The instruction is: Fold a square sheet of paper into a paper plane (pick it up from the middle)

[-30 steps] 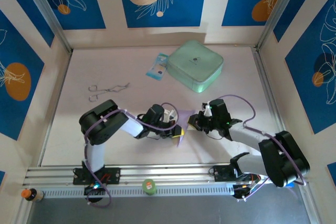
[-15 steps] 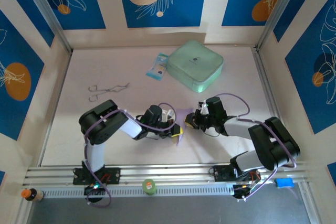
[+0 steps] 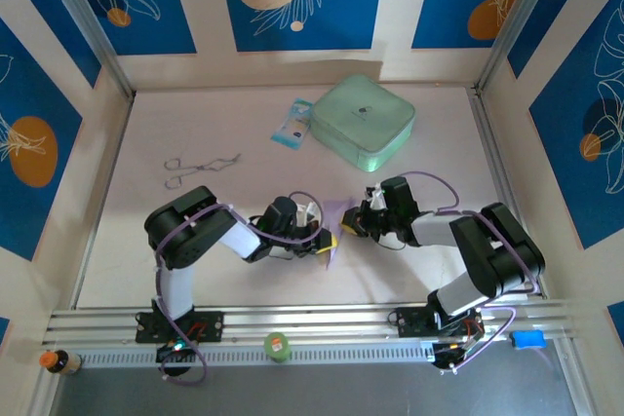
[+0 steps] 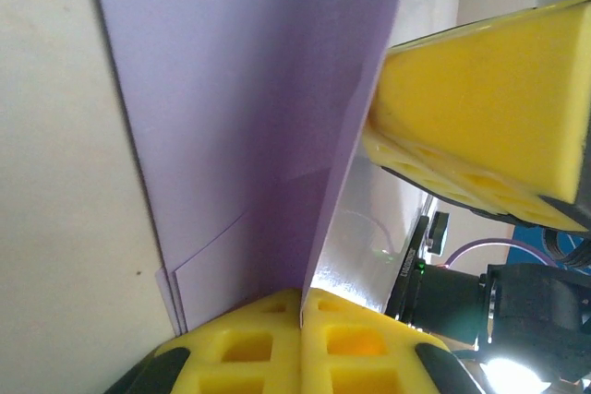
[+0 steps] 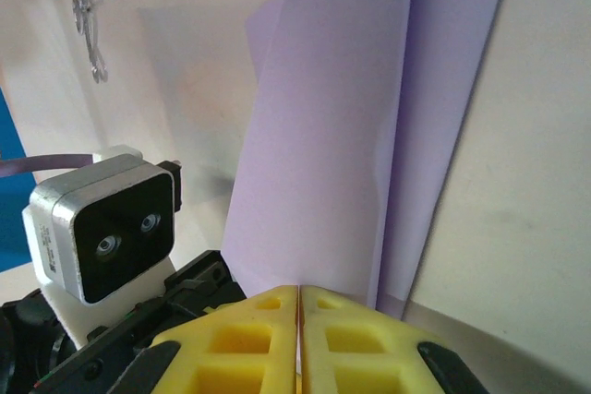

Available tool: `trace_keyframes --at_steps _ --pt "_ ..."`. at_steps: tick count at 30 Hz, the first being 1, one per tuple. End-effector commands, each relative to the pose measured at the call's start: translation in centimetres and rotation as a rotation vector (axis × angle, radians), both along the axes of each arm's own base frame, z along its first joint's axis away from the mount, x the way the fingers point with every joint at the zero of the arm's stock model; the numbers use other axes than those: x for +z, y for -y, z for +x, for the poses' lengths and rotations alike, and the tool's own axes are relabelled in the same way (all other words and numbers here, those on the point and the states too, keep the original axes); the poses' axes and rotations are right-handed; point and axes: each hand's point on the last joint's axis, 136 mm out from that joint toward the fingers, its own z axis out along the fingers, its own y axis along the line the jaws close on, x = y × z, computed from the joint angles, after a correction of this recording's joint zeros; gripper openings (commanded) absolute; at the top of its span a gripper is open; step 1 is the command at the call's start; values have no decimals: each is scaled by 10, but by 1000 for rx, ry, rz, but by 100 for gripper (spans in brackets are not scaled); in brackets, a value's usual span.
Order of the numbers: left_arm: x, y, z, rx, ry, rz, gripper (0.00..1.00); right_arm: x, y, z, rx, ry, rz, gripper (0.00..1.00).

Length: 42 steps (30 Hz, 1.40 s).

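The square sheet of paper (image 3: 337,214), pale lavender and creased into layered folds, stands on edge between my two grippers at the middle of the table. My left gripper (image 3: 329,242) is shut on a raised flap of the paper (image 4: 249,117), with the yellow pads (image 4: 240,348) pressed together on it. My right gripper (image 3: 349,224) faces it from the right, shut with no paper between its fingers. One of its yellow fingers (image 4: 489,126) rests against the flap in the left wrist view.
A mint-green case (image 3: 363,122) and a blue-white packet (image 3: 292,124) lie at the back. Metal tongs (image 3: 200,168) lie to the left of the arms. The left wrist's camera (image 5: 102,228) sits close beside the paper.
The right arm's elbow has swung inward to the left and its gripper has edged slightly left at the paper. The left arm has barely moved.
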Motion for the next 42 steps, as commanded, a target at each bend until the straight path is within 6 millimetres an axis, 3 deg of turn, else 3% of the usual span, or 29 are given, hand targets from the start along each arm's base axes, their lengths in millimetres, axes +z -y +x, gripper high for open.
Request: trace_keyframes --at_steps 1,11,28,40,42 --pt "-17 -17 5 69 -26 57 0 7 -6 5 35 29 28 9" --pt "-20 -20 6 94 -52 50 0 7 -15 7 90 28 60 9" --pt "-31 -34 6 142 -77 113 0 -15 -21 12 108 -18 39 9" --pt "-38 -42 5 155 -93 151 0 -50 -19 0 121 -147 -137 8" --pt "-36 -43 4 144 -87 162 9 -55 -17 -2 112 -163 -157 7"
